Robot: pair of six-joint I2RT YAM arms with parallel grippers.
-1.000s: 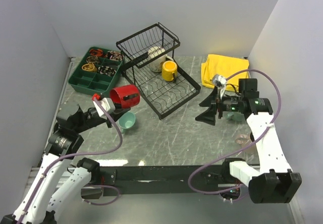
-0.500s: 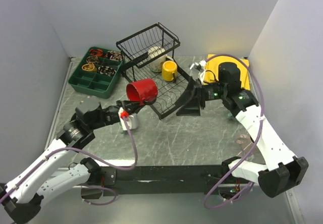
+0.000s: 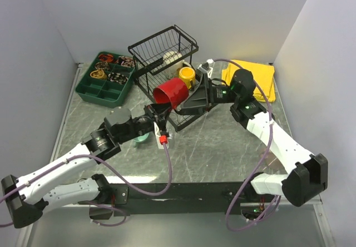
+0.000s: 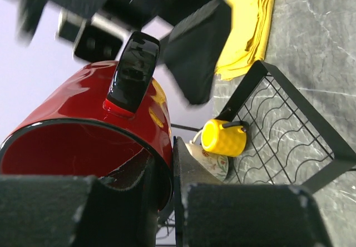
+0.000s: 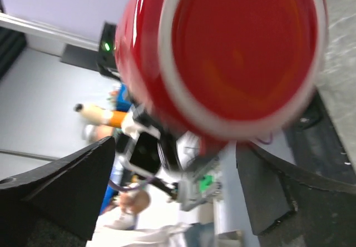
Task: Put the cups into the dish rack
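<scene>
My left gripper point(image 3: 160, 111) is shut on the rim of the red mug point(image 3: 172, 93) and holds it tilted in the air over the front-left edge of the black dish rack point(image 3: 183, 105). In the left wrist view one finger is inside the red mug point(image 4: 83, 124) and one outside. My right gripper point(image 3: 193, 99) is open, its fingers spread just past the mug's base point(image 5: 239, 52). A yellow mug point(image 3: 186, 76) lies on the rack's flat tray. A cream mug point(image 3: 171, 58) sits beside it on the tray. A teal mug point(image 3: 142, 139) is half hidden under my left arm.
A green compartment tray point(image 3: 105, 81) with small items stands at the back left. A folded yellow cloth point(image 3: 253, 75) lies at the back right behind my right arm. Walls close in on both sides.
My left arm carried the red mug up and to the right, to the rack's edge. My right arm swung left from the table's right side to the mug, fingers open.
</scene>
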